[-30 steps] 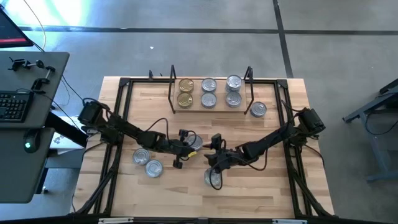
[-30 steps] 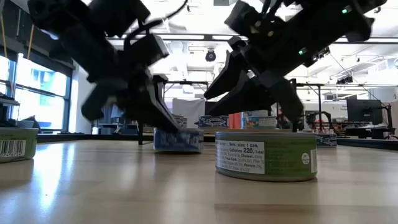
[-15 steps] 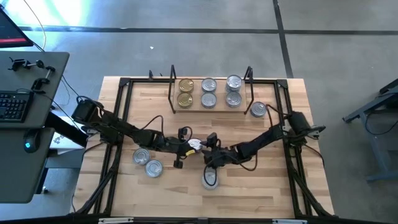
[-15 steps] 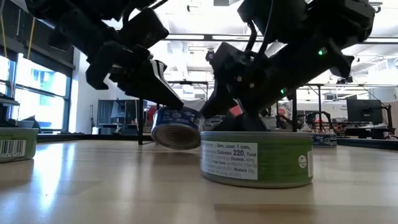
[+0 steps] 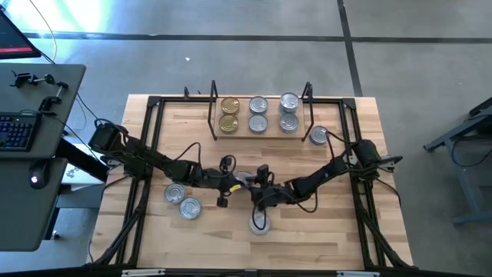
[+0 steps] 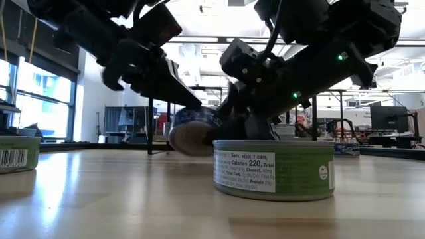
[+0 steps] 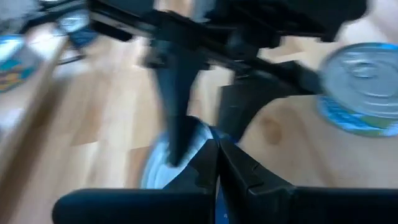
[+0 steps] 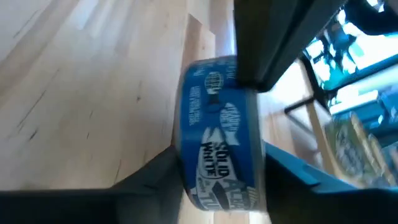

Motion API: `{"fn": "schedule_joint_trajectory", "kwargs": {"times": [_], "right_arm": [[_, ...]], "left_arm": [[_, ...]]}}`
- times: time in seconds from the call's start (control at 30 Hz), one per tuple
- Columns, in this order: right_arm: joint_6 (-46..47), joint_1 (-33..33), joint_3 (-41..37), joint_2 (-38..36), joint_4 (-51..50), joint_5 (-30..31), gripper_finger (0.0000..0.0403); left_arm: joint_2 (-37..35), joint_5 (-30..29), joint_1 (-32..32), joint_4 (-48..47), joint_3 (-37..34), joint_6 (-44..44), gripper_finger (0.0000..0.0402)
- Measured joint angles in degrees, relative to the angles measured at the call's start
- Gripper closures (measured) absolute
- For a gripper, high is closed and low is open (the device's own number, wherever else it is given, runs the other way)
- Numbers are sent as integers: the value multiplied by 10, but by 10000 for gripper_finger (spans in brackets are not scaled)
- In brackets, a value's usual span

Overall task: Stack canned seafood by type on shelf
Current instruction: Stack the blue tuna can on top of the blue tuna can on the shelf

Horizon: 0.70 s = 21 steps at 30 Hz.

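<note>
A blue-labelled tin (image 5: 242, 179) is up off the table, tipped on edge, between my two grippers near the table's middle. My left gripper (image 5: 233, 181) is shut on it from the left. My right gripper (image 5: 254, 187) meets it from the right and is closing on it (image 8: 217, 155). A green-labelled tin (image 6: 275, 169) stands flat on the table just in front of them. The shelf (image 5: 269, 134) at the far edge carries gold-lidded tins (image 5: 229, 114) and silver-lidded tins (image 5: 288, 111) in stacks on its wooden board. My left gripper holds the blue tin at its upper edge (image 8: 245, 71); one of its fingers (image 8: 267, 43) lies over the side wall. The tin is lifted clear and tipped on edge (image 6: 192, 133). Blur hides the rest of the hold. My right gripper has the tin between its two fingers (image 8: 158, 177), one on each flat face, the label wall (image 8: 221, 124) facing the wrist. It comes level from the table's right side. The tin stands on edge, clear of the table.
Two silver-lidded tins (image 5: 175, 192) (image 5: 190, 206) lie on the table's left near part. One more tin (image 5: 319, 135) sits right of the shelf. The black tube frame (image 5: 150, 154) runs round the table. Bare wood shows between the shelf and the grippers.
My left gripper has lifted the blue tin off the table and tipped it on edge. My right gripper has come down a little and is closing on the blue tin. The green tin has slid a little leftward.
</note>
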Motion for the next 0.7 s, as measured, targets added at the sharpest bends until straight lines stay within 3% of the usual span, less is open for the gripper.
{"fn": "schedule_joint_trajectory", "kwargs": {"times": [0.07, 0.2, 0.43, 0.7], "right_arm": [[44, 1, 0, -2, -6, 0, 281], [140, 1, 6, -26, -85, 2, 282], [281, -14, 99, -49, -315, -91, 282], [296, -26, 131, -43, -337, -140, 282]], "left_arm": [[0, -36, -3, -2, 1, 0, 401], [-1, -99, -9, -11, 1, 28, 395], [-1, -32, -17, 20, 1, 127, 323], [9, 5, 6, 30, 1, 151, 221]]}}
